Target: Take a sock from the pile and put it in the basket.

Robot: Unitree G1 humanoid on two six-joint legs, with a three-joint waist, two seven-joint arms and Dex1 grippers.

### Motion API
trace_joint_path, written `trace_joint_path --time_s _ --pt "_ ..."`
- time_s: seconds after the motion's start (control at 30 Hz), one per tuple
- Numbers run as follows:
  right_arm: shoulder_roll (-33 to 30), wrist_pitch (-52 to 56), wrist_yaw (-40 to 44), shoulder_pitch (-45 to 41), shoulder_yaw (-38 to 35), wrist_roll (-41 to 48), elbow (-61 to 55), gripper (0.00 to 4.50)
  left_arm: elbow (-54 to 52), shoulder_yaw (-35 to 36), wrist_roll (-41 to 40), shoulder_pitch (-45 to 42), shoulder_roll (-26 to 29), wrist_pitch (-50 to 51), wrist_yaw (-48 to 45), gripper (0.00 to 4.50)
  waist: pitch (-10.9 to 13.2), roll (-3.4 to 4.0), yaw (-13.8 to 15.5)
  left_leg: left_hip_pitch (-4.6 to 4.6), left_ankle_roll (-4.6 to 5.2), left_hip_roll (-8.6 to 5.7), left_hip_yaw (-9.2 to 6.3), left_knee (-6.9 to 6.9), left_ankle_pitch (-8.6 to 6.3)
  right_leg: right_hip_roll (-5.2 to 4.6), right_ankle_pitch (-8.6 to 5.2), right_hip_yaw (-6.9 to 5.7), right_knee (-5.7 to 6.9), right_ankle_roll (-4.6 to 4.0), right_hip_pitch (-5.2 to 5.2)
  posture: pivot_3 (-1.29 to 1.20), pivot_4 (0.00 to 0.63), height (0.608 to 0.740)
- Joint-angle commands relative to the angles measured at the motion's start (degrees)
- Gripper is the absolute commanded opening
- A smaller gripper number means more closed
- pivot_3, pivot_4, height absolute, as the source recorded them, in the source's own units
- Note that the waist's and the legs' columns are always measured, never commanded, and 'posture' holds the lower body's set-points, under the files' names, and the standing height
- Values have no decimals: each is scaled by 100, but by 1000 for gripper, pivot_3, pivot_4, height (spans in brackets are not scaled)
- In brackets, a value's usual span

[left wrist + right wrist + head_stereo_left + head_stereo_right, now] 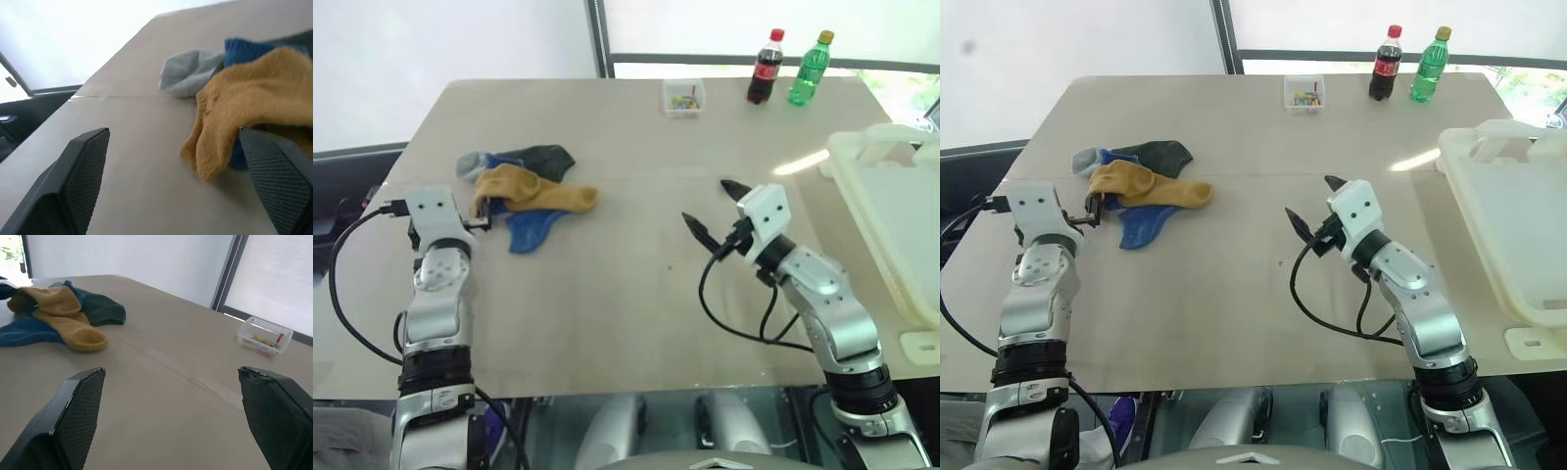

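The left gripper (481, 217) stands wide open and level at the near-left edge of the pile (524, 191), one black finger (274, 181) tucked against the mustard sock (244, 107) while the other (80, 171) is over bare table (626, 323); the jaws hold nothing. The right gripper (715, 211) is likewise fully spread and empty above the middle of the table, well apart from the socks, its two fingers pointing toward the far-left side.

The pile lies on the table's left half, nearer the left edge than the centre. Four socks can be counted in it: one mustard yellow on top, one royal blue (530, 231) spilling toward the near edge, one dark green (546, 159) on the far side and one grey (470, 163) at the far-left end; whether more lie beneath cannot be told. The basket (891, 220), a single cream-white plastic bin with a moulded loop handle (881, 147) on its rim, hangs over the right edge of the table, well apart from the pile, with the right arm between the two.

Along the far edge stand three other things: one small clear box (683, 97) holding small coloured items, and to its right two bottles just beside each other, a dark cola bottle (765, 67) with a red cap and a green bottle (810, 69) with a yellow cap. The tabletop between the pile and the basket is open
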Motion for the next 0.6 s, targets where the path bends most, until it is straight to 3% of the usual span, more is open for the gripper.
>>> trace_joint_path --time_s 0.03,0.23,0.4,0.6 --pt "13 -86 -44 23 -109 15 -136 4500 388 37 323 -275 200 -161 28 4446 0 0 3 0 0 0 1 0 0 0 0 0 4 0 -2 0 150 740" --pt "7 -104 -68 50 -105 -14 -126 4500 1292 -276 482 -888 228 -543 -427 4446 -2 -5 18 0 0 -2 6 4 0 -2 0 3 18 0 -6 0 150 740" --pt "-47 -136 10 114 -156 77 -276 4500 1209 -354 496 -829 183 -730 -734 4446 -2 -9 -23 0 1 -1 21 5 0 -3 0 18 27 0 -16 0 150 740" --pt "-390 -208 1221 161 -63 1052 -727 4500 1038 -292 595 -432 315 -588 -790 4446 -1 -14 -14 1 2 2 37 3 -1 -2 0 40 41 0 -29 0 150 740"
